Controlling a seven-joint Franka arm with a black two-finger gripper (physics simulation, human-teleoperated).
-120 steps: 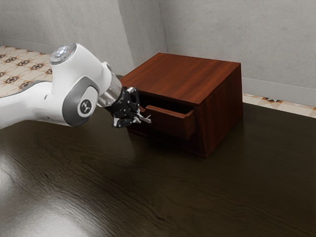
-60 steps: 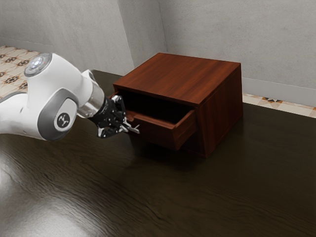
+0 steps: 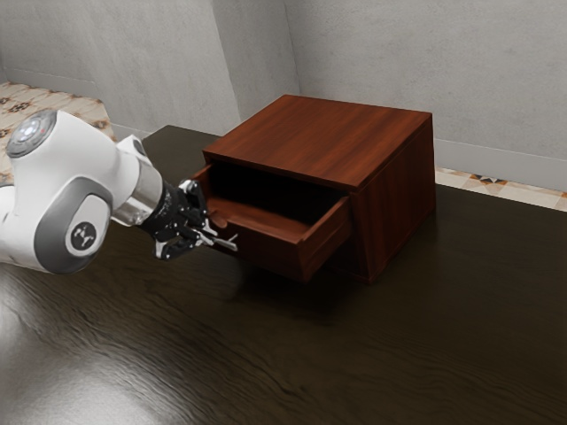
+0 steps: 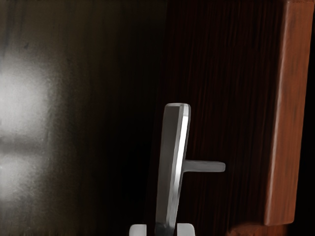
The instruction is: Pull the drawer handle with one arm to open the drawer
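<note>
One dark wooden table is seen, and on it a reddish-brown single-drawer cabinet is set. Its drawer is found partly open, projecting toward the exterior view's left, its wooden floor exposed. The white arm is stretched in low from that side, wrist levelled at the drawer front. The black gripper is placed around the metal handle, not clamped, with pads on both sides of the bar.

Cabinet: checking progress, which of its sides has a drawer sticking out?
The side facing the arm: the drawer juts from it, tool at its handle; the top and other side are plain.
</note>
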